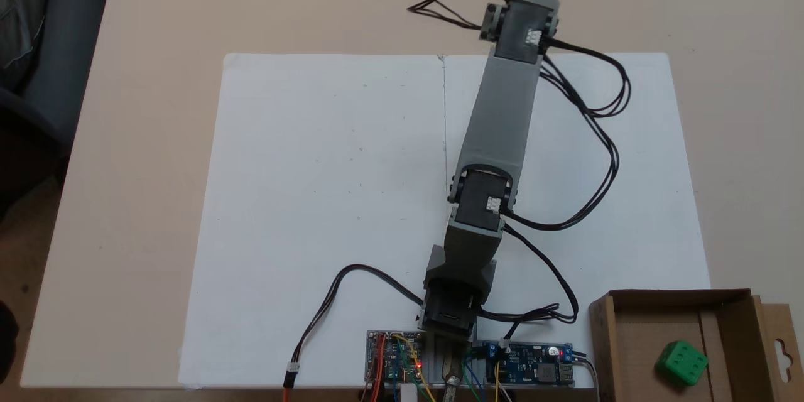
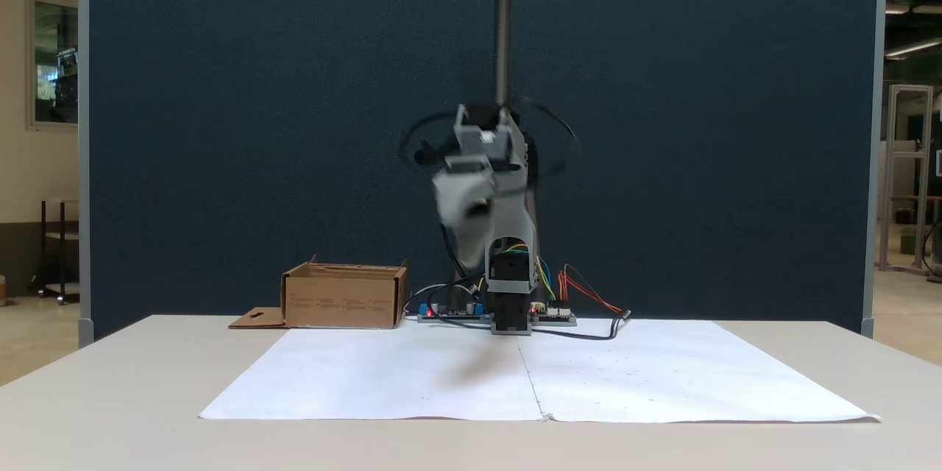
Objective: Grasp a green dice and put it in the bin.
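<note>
The green dice point(image 1: 681, 363) lies inside the bin point(image 1: 666, 301), near its middle, in the bottom right corner of a fixed view. From the front the bin point(image 2: 342, 302) is a low brown cardboard box left of the arm's base, and its walls hide the dice. The arm point(image 1: 502, 113) is stretched far out over the white paper. My gripper point(image 2: 464, 213) hangs raised and well to the right of the bin. It is smeared by motion blur, so its jaws cannot be made out, and no dice shows in it.
Two white paper sheets point(image 1: 326, 188) cover the middle of the beige table. Circuit boards point(image 1: 534, 367) and loose cables point(image 1: 603, 138) sit around the arm's base point(image 2: 511, 316). The bin's flap point(image 2: 254, 319) lies flat on the table. A dark blue partition point(image 2: 221, 125) stands behind.
</note>
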Available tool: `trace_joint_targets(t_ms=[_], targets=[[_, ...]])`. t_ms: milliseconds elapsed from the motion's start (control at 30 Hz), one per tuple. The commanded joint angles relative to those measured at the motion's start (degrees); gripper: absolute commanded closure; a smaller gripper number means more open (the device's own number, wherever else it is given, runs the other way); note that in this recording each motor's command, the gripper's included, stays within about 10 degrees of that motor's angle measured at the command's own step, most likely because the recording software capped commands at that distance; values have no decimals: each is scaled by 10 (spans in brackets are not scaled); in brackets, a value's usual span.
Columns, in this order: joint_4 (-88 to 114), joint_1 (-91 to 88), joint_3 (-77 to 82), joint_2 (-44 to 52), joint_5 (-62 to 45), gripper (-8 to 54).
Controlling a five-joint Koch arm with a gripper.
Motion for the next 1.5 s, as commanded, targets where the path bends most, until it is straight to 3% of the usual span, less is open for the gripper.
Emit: trace_joint_targets(t_ms=[0, 367, 933, 1467], targets=[[-94, -21, 53, 43, 24, 25], [-373, -86, 403, 222, -41, 34], [-719, -92, 768, 429, -55, 34], [-1033, -122, 1079, 537, -63, 31]])
